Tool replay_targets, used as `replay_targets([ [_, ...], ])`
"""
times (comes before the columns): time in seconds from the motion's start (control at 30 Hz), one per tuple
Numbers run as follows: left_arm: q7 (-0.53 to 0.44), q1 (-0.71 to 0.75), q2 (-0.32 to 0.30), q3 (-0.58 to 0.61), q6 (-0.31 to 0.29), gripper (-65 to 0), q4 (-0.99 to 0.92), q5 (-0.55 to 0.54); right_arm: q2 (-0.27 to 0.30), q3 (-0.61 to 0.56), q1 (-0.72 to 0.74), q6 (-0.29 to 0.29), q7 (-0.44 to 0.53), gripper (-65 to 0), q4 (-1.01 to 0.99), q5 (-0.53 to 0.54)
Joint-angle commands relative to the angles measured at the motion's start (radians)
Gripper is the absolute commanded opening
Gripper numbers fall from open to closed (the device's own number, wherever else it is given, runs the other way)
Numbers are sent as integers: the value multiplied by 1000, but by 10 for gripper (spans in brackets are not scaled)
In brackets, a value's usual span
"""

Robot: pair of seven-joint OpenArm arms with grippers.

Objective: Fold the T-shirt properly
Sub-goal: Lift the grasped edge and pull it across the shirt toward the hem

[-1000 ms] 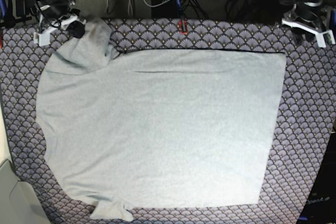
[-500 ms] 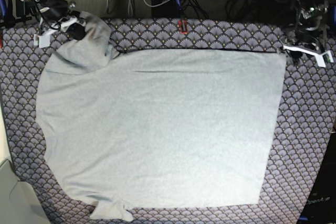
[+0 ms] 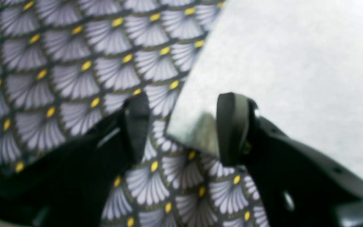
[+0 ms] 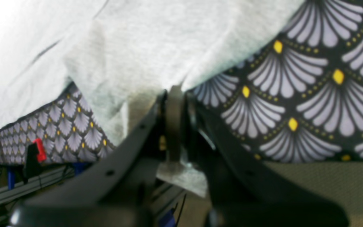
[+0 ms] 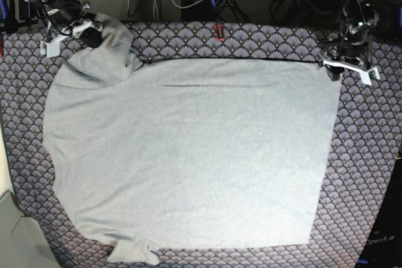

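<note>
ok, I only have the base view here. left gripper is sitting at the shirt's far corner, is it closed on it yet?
Observer: No. In the left wrist view the left gripper is open, and the T-shirt corner lies between the fingers, not pinched.
Operator: and the right one, on the sleeve?
Observer: The right wrist view shows the right gripper shut on a fold of grey fabric.
Operator: is that fabric lifted?
Observer: Yes, it rises off the fan-patterned cloth into the gripper, and a bit hangs below it.
</note>
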Motion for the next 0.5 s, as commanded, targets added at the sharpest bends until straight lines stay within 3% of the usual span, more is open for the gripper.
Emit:
replay_targets([
  [0.0,-7,-5,-10,-1,-8,-310,14,-6,10,3,-11,-10,-33,-650,0,-14],
  [0.47,-7,28,22,4,-11,-336,-51,-16,10,1,-11,-10,-35,-650,3,-14],
])
